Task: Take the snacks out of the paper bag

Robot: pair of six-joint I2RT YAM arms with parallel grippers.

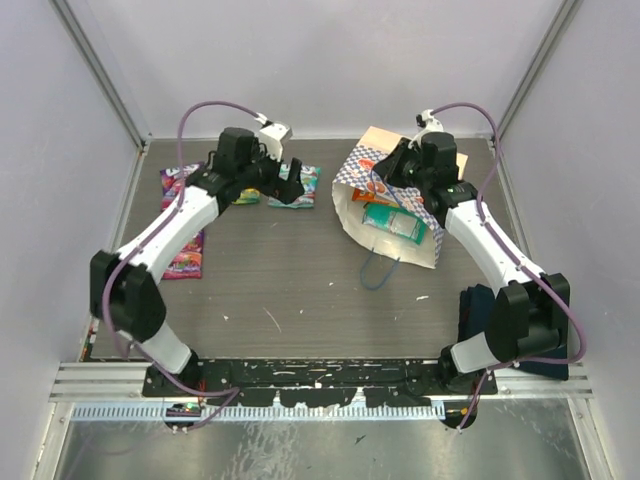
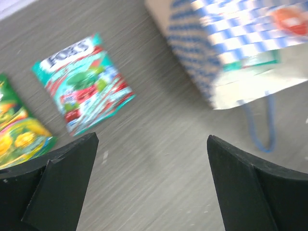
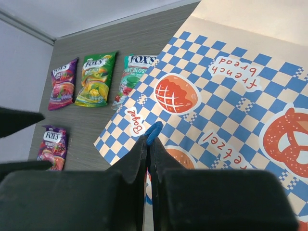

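Note:
The paper bag [image 1: 372, 160] lies on its side at the back right, mouth facing the near edge. My right gripper [image 3: 150, 142] is shut on its upper blue cord handle [image 3: 154, 131], holding the mouth open. Inside it show a teal snack [image 1: 393, 223] and an orange one [image 1: 380, 197]. The other handle [image 1: 380, 272] lies on the table. On the table at back left lie a purple snack [image 1: 175, 181], a green one [image 3: 96, 79], a teal one [image 2: 82, 89] and a second purple one [image 1: 187, 255]. My left gripper [image 2: 151, 139] hovers open and empty over the teal snack.
A dark blue cloth [image 1: 476, 310] lies by the right arm's base. White walls close the table at the back and on both sides. Small white flecks dot the wood-grain tabletop [image 1: 290, 290].

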